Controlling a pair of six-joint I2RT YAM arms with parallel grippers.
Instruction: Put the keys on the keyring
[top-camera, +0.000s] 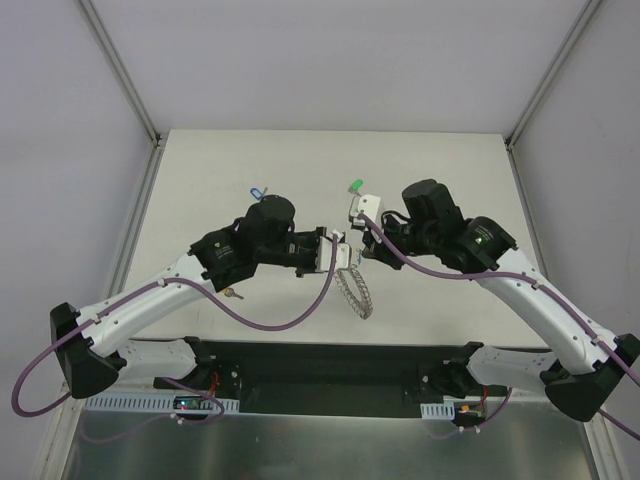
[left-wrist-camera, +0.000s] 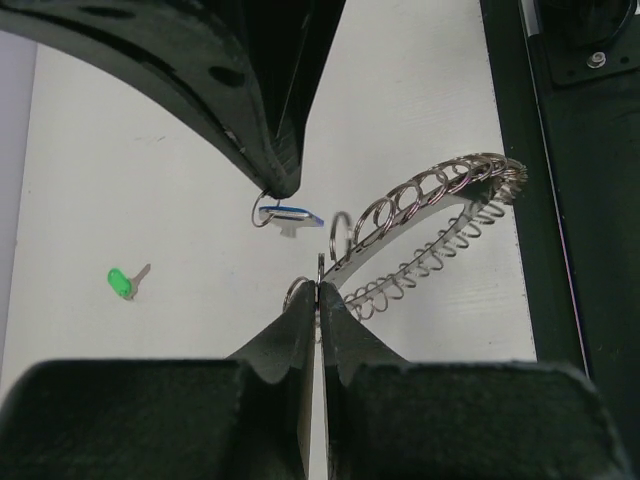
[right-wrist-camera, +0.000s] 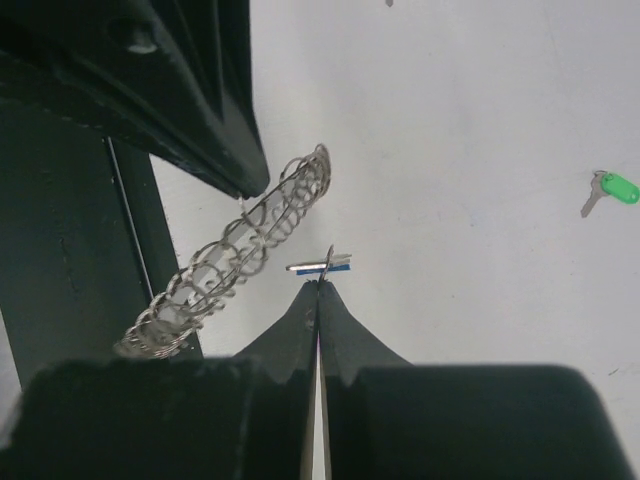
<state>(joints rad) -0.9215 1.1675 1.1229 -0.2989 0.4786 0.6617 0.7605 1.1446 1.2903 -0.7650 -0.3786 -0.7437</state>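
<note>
- The left hand (left-wrist-camera: 317, 292) is pressed together, its tips pinching one small wire loop at the edge of the keyring (left-wrist-camera: 430, 225).
- The right hand (right-wrist-camera: 318, 288) is also pressed together, pinching the blue key (right-wrist-camera: 320, 266) at its tip; the key lies roughly level across the fingers.
- The keyring is held on edge and tilted, trailing away from the left hand toward the near edge of the counter (top-camera: 450, 170); whether its far end rests on the counter cannot be told.
- The blue key sits just beside the held end of the keyring, with a narrow gap between it and the nearest loops in the left wrist view.
- From above, the two hands meet near the middle of the counter, the right hand just beyond the left, and the keyring hangs on the near side of them.
- The green key (top-camera: 354, 185) lies flat on the counter beyond the right hand, apart from both hands.
- The pale blue key (top-camera: 258, 192) lies on the counter beyond the left arm, well apart from the keyring.
</note>
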